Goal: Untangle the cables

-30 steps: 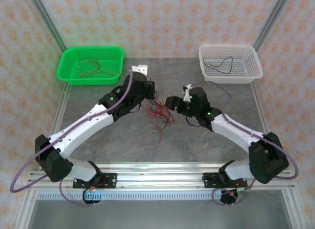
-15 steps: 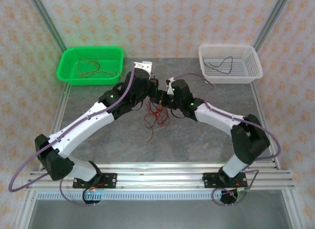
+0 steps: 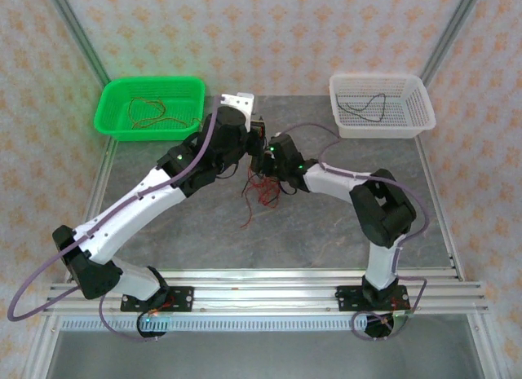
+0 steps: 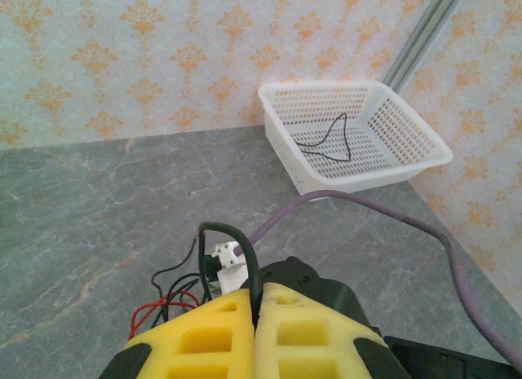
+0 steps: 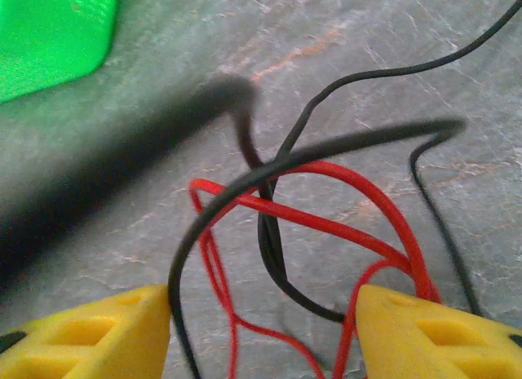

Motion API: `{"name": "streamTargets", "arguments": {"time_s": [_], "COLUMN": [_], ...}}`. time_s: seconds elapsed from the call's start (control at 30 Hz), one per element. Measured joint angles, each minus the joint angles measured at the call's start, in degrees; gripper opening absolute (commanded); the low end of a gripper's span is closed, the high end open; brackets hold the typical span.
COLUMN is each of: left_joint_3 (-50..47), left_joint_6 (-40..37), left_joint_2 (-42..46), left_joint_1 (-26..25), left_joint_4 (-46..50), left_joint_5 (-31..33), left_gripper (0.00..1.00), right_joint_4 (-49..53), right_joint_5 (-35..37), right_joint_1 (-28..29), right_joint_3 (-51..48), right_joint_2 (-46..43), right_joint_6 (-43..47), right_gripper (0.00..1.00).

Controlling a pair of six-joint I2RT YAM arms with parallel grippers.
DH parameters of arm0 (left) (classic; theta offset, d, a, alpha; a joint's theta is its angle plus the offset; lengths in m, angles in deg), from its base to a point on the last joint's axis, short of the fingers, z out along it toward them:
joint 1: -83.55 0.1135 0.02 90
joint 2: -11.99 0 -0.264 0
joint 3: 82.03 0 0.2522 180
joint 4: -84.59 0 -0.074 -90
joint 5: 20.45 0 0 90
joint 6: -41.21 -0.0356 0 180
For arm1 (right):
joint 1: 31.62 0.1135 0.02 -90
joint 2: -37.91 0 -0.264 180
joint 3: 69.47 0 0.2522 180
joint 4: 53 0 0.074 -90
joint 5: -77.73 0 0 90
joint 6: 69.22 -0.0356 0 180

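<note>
Desk (image 3: 326, 224): grey, stone-patterned; it carries two baskets at the far side and the cable tangle at its middle.
Cable tangle (image 3: 263, 191): thin red and black strands, looped through one another. It sits mid-desk, just on the near side of the two end effectors, and red strands trail toward the near edge.
Left end effector (image 4: 254, 301): clenched, yellow pads pressed together. The pinched black wire (image 4: 238, 236) rises from the seam between them and arches over. In the top view it sits at the upper side of the tangle (image 3: 258, 141).
Right end effector (image 5: 261, 330): released, pads well apart. Red and black strands of the tangle (image 5: 326, 224) cross the gap between the pads. From above it meets the tangle from the right (image 3: 263, 160).
Green basket (image 3: 155, 79): far left corner of the desk; it holds a loose red wire (image 3: 147, 112).
White basket (image 3: 379, 77): far right; it holds a loose black wire (image 3: 365, 108), also seen from the left wrist (image 4: 326, 143).
Purple arm cable (image 4: 367, 204): thick, curving over the desk near the white basket.
</note>
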Motion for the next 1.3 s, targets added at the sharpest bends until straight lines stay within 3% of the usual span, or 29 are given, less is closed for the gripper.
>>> {"name": "streamTargets", "arguments": {"time_s": [0.53,0.8,1.0,1.3], "left_joint_3": [11.4,14.3,13.3,8.9], "left_joint_6": [-3.8,-5.6,-6.3,-6.5], "left_joint_2": [3.4,3.4,3.4,0.8], "left_joint_1": [0.0,0.0,0.0,0.0], "left_joint_4": [1.8,2.8,3.1,3.0], "left_joint_5": [4.9,7.9,9.7,8.9], "left_gripper": [0.00,0.00,0.00,0.00], "right_joint_4": [-3.9,-3.8,-1.9,0.7], "right_joint_5": [1.6,0.7,-0.3,-1.5], "right_joint_1": [-1.8,-2.6,-2.6,-2.6], "right_joint_3": [-6.8,-8.7,-12.7,-15.8], "right_joint_2": [2.0,-0.9,-15.3,-39.6], "right_joint_6": [-0.2,1.3,7.3,26.9], "right_gripper": [0.60,0.68,0.76,0.77]}}
